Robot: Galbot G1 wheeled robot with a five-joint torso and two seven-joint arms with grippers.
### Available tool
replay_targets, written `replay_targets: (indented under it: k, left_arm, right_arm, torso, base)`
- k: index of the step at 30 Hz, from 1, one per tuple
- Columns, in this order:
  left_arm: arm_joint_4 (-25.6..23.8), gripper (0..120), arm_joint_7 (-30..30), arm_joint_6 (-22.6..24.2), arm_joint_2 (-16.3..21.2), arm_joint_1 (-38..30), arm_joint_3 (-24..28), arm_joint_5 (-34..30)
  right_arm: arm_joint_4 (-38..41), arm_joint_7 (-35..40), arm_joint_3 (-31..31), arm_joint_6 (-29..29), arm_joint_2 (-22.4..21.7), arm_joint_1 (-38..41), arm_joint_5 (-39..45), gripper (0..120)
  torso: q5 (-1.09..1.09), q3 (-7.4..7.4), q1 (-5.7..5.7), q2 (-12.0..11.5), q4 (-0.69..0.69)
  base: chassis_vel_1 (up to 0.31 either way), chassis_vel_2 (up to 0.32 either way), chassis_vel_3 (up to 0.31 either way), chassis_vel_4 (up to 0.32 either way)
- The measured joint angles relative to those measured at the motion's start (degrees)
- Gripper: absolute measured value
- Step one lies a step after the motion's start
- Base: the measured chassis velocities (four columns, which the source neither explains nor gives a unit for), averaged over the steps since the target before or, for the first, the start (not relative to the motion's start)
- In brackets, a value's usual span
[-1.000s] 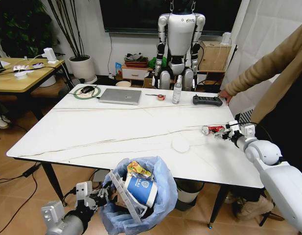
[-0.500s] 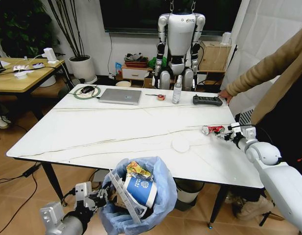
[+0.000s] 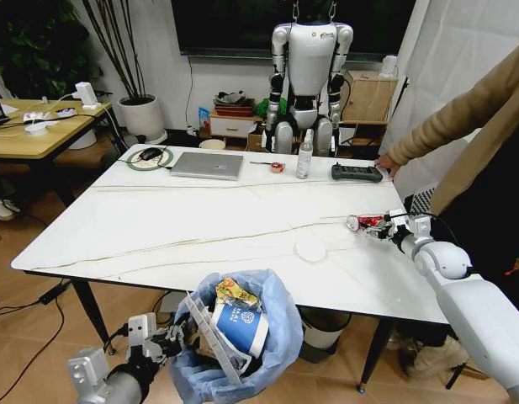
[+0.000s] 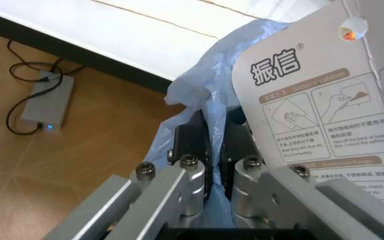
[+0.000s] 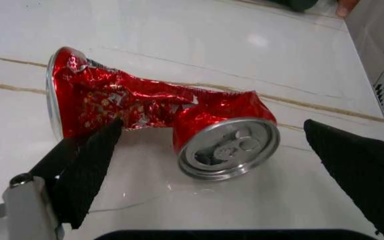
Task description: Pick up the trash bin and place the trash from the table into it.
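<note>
Glossy white table [image 3: 200,227] veined with thin cracks, centre frame. Crinkly blue-bagged bin [image 3: 242,332] at bottom centre, pinched at the rim by left gripper [image 3: 168,339], jaws closed on the plastic. Flat round lid [image 3: 310,248] mid-table. Crushed red can [image 3: 366,223] at right, between wide-open fingers of right gripper [image 3: 383,228], edged closer than a second ago.

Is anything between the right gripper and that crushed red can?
Nothing visible. The open right gripper already straddles the crushed red-and-silver can lying on the glossy white table.
</note>
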Motion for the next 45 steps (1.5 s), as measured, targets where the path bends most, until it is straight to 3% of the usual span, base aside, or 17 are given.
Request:
replay_targets:
  k: [28, 45]
  left_arm:
    - [0.0, 0, -0.1, 0.0, 0.1, 0.1, -0.3, -0.2]
    - [0.0, 0, -0.1, 0.1, 0.2, -0.1, -0.3, -0.4]
  right_arm:
    - [-0.1, 0.1, -1.5, -0.3, 1.3, 0.8, 0.2, 100]
    - [-0.9, -0.1, -1.4, -0.1, 1.2, 1.1, 0.2, 45]
  torso:
    - [0.02, 0.00, 0.00, 0.0, 0.00]
    - [0.00, 0.00, 0.00, 0.0, 0.00]
  base:
    - [0.000, 0.000, 0.000, 0.000]
    - [0.000, 0.000, 0.000, 0.000]
